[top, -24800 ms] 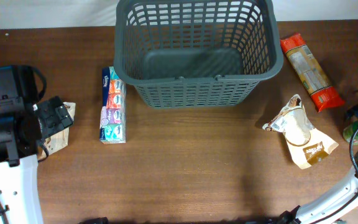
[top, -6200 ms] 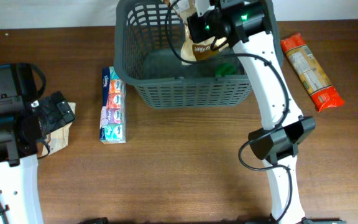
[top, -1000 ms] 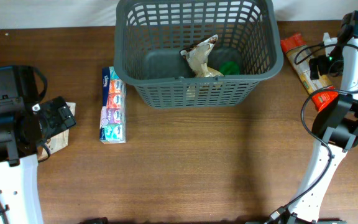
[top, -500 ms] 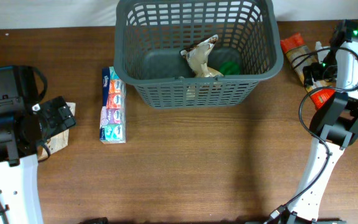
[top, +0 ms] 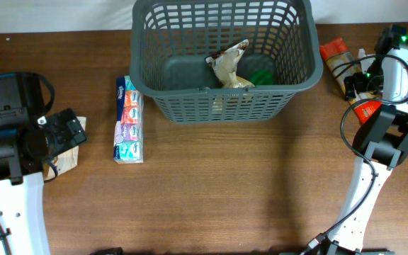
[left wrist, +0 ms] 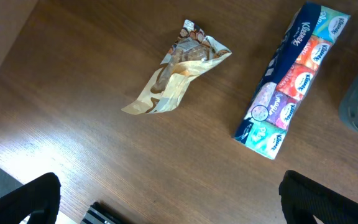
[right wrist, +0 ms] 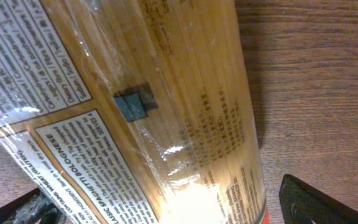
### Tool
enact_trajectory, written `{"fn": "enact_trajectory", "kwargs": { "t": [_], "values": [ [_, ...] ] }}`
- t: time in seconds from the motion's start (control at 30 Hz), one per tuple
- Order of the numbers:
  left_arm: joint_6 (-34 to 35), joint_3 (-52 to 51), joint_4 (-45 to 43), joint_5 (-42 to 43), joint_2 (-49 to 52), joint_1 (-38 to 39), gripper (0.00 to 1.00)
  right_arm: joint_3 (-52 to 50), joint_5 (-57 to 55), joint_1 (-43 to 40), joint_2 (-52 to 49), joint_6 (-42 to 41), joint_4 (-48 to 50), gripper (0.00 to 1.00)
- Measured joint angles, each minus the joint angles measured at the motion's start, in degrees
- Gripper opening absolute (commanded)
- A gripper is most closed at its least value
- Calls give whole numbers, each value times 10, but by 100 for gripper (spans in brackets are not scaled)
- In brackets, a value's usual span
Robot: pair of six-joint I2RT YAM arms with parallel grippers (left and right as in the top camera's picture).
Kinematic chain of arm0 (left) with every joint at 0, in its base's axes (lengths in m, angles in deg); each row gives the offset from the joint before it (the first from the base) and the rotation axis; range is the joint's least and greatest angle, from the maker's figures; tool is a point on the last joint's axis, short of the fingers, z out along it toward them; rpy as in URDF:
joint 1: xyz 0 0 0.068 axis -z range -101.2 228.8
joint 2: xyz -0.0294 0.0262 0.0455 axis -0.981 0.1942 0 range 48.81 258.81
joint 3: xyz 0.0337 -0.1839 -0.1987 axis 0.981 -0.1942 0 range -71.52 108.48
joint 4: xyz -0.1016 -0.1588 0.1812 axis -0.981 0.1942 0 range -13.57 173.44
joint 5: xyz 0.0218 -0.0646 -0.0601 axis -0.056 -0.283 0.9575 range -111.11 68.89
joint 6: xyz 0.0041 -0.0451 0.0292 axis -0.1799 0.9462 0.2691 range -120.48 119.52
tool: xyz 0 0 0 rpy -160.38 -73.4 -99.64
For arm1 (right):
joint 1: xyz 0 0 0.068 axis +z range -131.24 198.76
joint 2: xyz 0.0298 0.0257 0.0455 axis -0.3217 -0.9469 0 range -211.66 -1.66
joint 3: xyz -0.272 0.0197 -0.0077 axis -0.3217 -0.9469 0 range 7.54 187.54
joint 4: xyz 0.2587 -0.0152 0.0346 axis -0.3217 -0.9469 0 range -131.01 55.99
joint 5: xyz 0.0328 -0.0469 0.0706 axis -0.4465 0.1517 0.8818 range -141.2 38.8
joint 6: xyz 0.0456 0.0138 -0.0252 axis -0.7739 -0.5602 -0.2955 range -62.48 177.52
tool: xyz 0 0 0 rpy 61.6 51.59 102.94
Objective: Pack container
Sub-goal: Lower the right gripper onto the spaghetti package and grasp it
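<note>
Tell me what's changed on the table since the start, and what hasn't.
The brown snack bag went from the table's right side into the basket and was let go there; a green item now lies in there too. The right gripper came over the spaghetti pack, fingers open on either side, not gripping yet. The basket, spaghetti pack, tissue pack, small pouch and left arm stayed put.
</note>
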Motion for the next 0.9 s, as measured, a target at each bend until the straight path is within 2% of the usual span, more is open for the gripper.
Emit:
{"fn": "enact_trajectory", "kwargs": {
  "t": [0.7,0.9],
  "values": [
    [0,0,0,0,0,0,100,0,20,0,-1,-1,7,100],
    [0,0,0,0,0,0,100,0,20,0,-1,0,7,97]
  ]
}}
